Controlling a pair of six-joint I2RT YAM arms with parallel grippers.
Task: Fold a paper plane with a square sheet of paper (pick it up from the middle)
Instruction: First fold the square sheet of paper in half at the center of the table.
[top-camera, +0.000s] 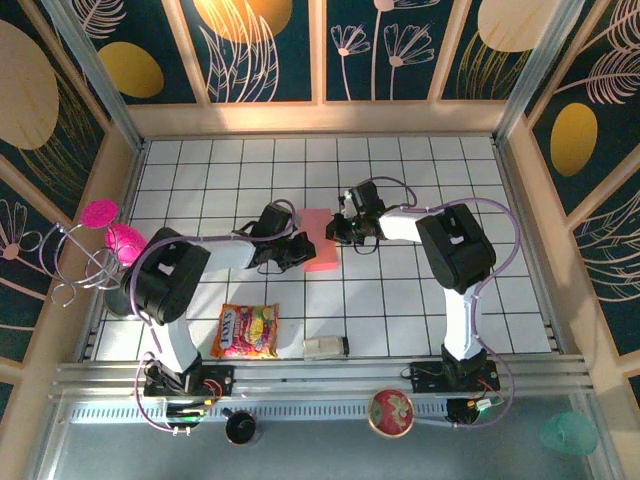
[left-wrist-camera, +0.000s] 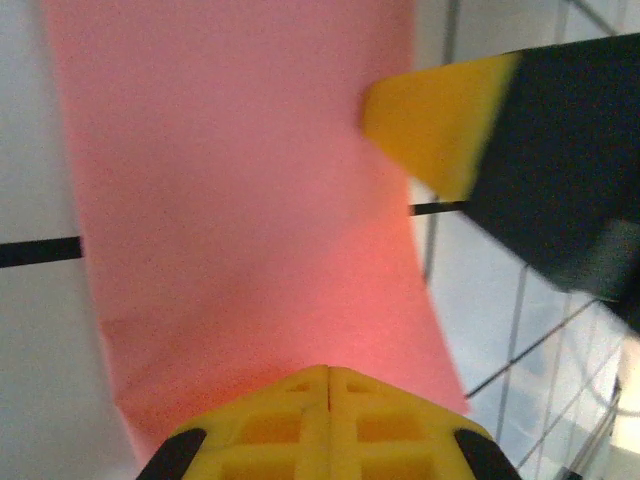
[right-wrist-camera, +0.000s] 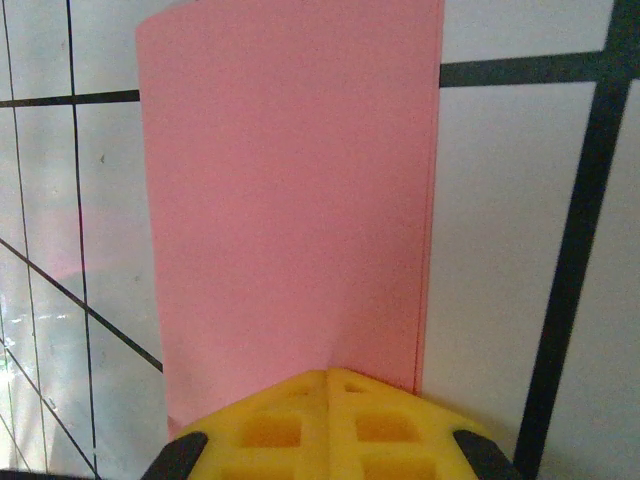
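Left gripper (top-camera: 292, 250): closed, both yellow fingers met at a seam. Sat at bottom centre of the left wrist view with the tips down on the near end of the paper. Judged to be pressing rather than pinching, since the paper lay flat across the seam and not in it.
Right gripper (top-camera: 336, 229): likewise closed, fingers together at bottom centre of the right wrist view, tips on the paper's near edge. One yellow fingertip (left-wrist-camera: 435, 120) also seen at upper right of the left wrist view, at the paper's side edge.
Square sheet of paper (top-camera: 320, 241): lay on the tiled table (top-camera: 420, 300) at centre of the top view, between the two grippers. Appeared as a narrow upright strip, no longer square. Showed two layers along its right edge in the right wrist view.
Step in hand: probably the first fold in half, being flattened along its crease. No nose point and no wings, so judged early in the task.
Next move: likely called for lifting off, opening the strip and folding the upper corners in to the centre line. Needed one tip pinning the thin paper while the other worked, to stop it sliding on the tiles.
Snack packet (top-camera: 245, 332): lower left of the top view, well apart from the paper.
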